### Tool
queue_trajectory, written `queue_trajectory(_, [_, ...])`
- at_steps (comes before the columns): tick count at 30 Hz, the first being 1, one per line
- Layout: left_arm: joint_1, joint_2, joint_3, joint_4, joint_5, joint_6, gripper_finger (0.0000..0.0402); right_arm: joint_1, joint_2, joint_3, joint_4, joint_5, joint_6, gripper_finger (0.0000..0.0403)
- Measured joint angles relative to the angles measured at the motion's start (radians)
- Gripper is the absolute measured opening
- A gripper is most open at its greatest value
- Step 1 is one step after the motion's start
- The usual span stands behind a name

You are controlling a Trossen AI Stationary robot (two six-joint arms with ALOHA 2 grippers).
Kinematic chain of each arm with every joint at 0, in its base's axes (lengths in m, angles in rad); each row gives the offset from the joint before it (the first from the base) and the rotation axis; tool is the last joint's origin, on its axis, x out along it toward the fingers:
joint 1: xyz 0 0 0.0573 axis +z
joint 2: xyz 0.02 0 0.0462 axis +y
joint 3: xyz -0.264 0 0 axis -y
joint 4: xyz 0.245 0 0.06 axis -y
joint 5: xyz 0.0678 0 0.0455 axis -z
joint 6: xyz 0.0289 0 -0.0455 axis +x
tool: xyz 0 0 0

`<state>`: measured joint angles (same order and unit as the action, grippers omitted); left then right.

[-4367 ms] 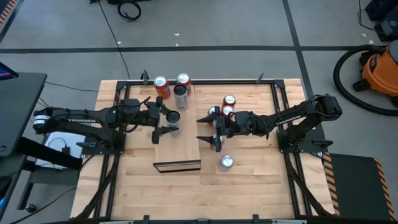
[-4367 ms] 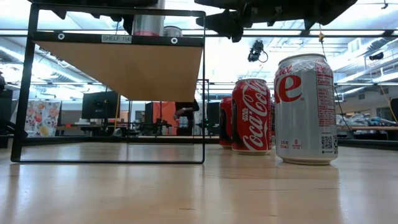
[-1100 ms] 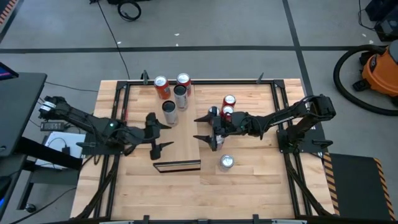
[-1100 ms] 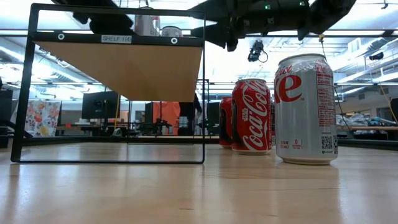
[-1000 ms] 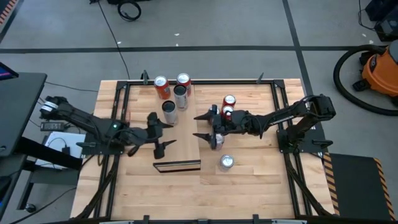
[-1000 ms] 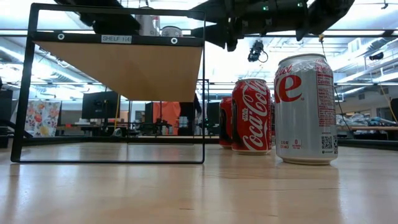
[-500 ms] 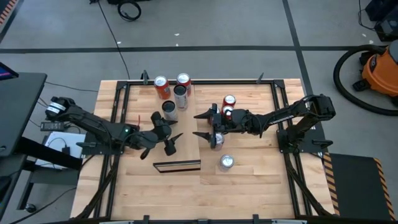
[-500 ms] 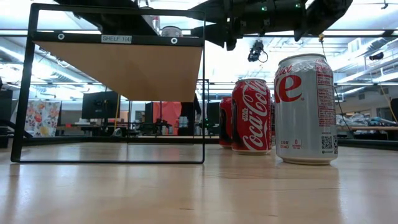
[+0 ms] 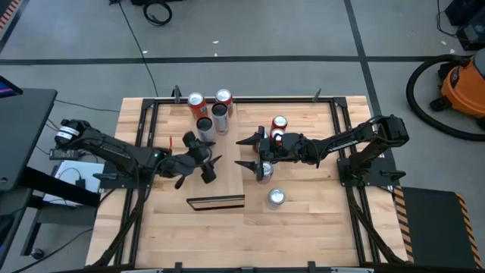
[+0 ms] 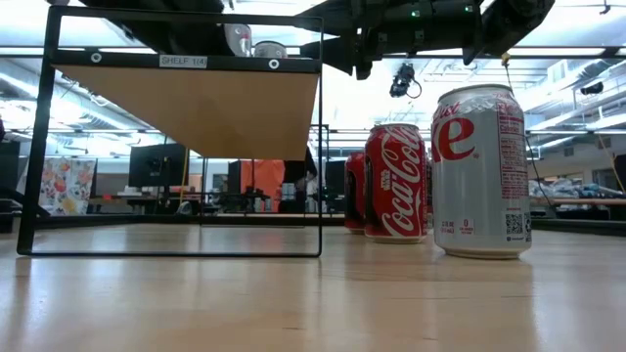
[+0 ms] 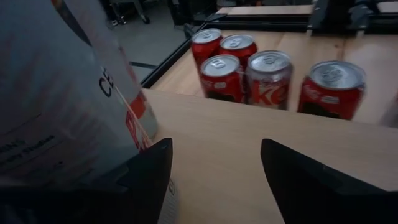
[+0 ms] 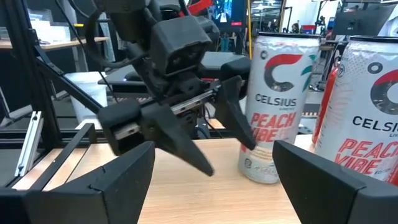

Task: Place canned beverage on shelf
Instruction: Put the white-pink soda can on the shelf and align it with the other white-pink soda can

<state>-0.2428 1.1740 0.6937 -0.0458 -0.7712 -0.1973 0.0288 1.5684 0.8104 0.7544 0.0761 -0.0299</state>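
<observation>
Hovering over the shelf (image 9: 220, 178), left gripper (image 9: 206, 163), fingers apart, has the Celsius can (image 9: 204, 128) against the outside of one finger, being pushed toward the back; right gripper (image 9: 248, 154) fingers apart, empty.

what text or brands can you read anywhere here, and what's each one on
"SHELF 1/4": white label on the shelf front rail.
"Coca-Cola": red can in the low view.
"CELSIUS PEACH VIBE": tall white can on the shelf, and the cut-off can beside it.
Silver can: only part of a red "e"; its small print is unreadable.
</observation>
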Motion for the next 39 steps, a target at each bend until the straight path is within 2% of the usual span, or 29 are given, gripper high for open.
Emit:
queue_trajectory(4, [0.006, 0.000, 0.000, -0.005, -0.004, -0.001, 0.0249, 0.000, 0.000, 0.000, -0.001, 0.000, 0.000, 0.0336])
queue_trajectory(21, [0.006, -0.005, 0.000, -0.099, -0.151, 0.025, 0.0247, 0.000, 0.000, 0.000, -0.009, -0.001, 0.001, 0.0336])
queue_trajectory(33, [0.026, -0.005, 0.000, -0.108, -0.155, 0.112, 0.0247, 0.000, 0.000, 0.000, -0.008, -0.001, 0.001, 0.0336])
queue_trajectory(39, [-0.020, -0.013, 0.000, -0.095, -0.139, 0.104, 0.0247, 0.001, 0.000, 0.000, -0.017, -0.001, 0.001, 0.0336])
